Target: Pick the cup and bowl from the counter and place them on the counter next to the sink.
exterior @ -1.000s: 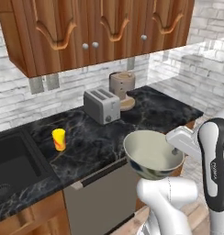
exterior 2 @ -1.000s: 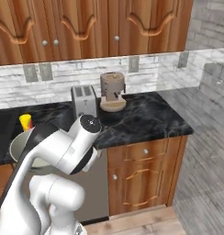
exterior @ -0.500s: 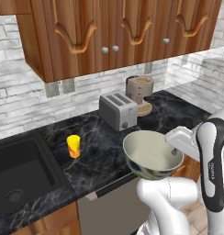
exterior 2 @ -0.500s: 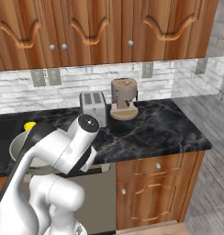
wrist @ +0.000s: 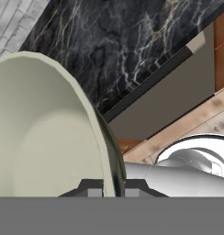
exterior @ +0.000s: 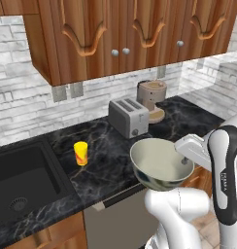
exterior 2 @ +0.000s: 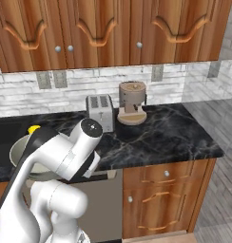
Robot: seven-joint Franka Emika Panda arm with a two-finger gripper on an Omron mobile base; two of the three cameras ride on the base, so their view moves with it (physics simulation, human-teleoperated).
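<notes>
Bowl held aloft by the gripper; cup left on the counter beside the sink.

The gripper (exterior: 182, 158) was closed narrowly on the right-hand rim of the bowl (exterior: 160, 163), one finger inside the rim and one outside, as the hand view confirmed (wrist: 113, 186). The bowl (wrist: 45, 133) hung upright in the air at the front edge of the counter (exterior: 108, 146), above the grey appliance panel (exterior: 115, 219), clear of the worktop. The cup (exterior: 81, 153) stood upright on the counter, just beside the right edge of the sink (exterior: 23, 180). A toaster (exterior: 128, 116) and a coffee machine (exterior: 151, 99) stood near the back wall, side by side.
</notes>
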